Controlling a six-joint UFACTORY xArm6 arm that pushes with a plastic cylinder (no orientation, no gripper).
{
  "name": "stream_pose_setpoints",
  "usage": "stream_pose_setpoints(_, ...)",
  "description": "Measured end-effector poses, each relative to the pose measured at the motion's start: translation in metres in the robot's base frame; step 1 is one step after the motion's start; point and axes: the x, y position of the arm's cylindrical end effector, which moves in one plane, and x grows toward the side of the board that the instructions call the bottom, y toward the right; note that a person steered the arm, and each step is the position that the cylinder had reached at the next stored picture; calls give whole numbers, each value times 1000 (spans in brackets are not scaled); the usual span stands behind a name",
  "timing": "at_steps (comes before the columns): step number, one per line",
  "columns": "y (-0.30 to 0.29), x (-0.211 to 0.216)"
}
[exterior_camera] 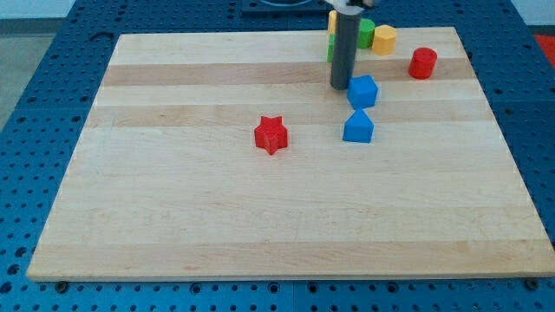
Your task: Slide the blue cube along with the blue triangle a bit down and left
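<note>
Red star (270,134) lies nearest, off the route. My tip (341,87) touches the blue cube (363,91) at its upper left, blue triangle (358,126) just below; no pincer, nothing held. Next, I judge, round to the cube's upper right before pushing.

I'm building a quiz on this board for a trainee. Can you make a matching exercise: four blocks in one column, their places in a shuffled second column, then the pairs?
Blocks:
1. blue cube
2. blue triangle
3. red star
4. red cylinder

Places:
A. mid-board, alone, left of the blue blocks
B. near the board's top right edge
C. just right of my tip
D. directly below the blue cube

Pairs: 1-C, 2-D, 3-A, 4-B
</note>
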Motion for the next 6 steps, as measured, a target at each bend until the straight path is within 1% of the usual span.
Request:
stream_pose_setpoints(1, 11, 23)
stream_pose_setpoints(2, 11, 26)
stream_pose_setpoints(3, 26, 3)
stream_pose_setpoints(4, 66, -8)
stream_pose_setpoints(5, 92, 3)
stream_pose_setpoints(6, 80, 27)
